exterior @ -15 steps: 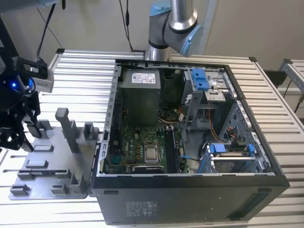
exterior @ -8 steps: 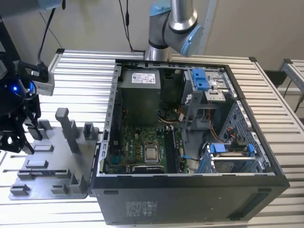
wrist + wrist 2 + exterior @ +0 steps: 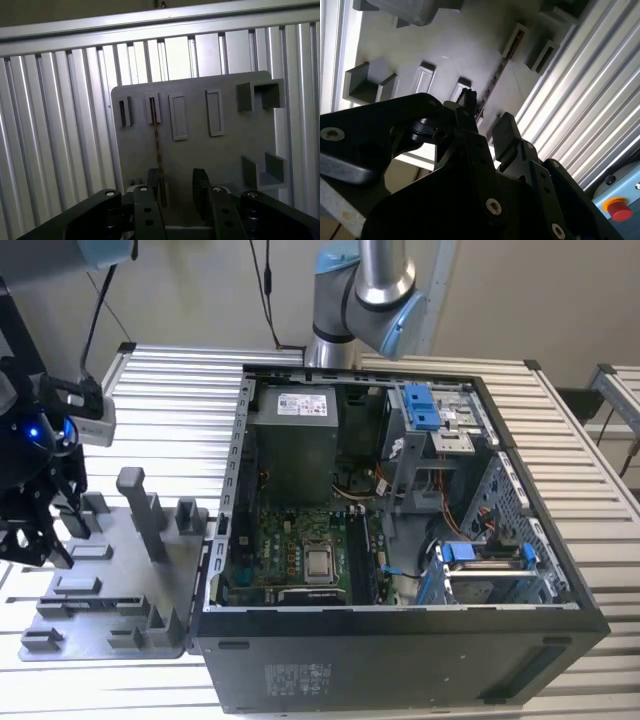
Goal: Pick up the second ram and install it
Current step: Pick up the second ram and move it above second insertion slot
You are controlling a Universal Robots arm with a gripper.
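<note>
1. While the open computer case (image 3: 400,650) holds one green circuit board (image 3: 285,540) and one grey power box (image 3: 295,450), the grey fixture (image 3: 225,155) carries one ram (image 3: 158,145) stick standing on edge in a narrow slot;
2. the ram is thin, long and dark;
3. one gripper (image 3: 176,180) hangs over the fixture, its two fingers (image 3: 200,185) spread apart, the stick's end between them, unclamped.

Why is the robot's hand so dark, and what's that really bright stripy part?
In the second wrist view the gripper is backlit, almost black, while the ribbed table glares white; in the first wrist view light is softer, the grey fixture evenly lit.
</note>
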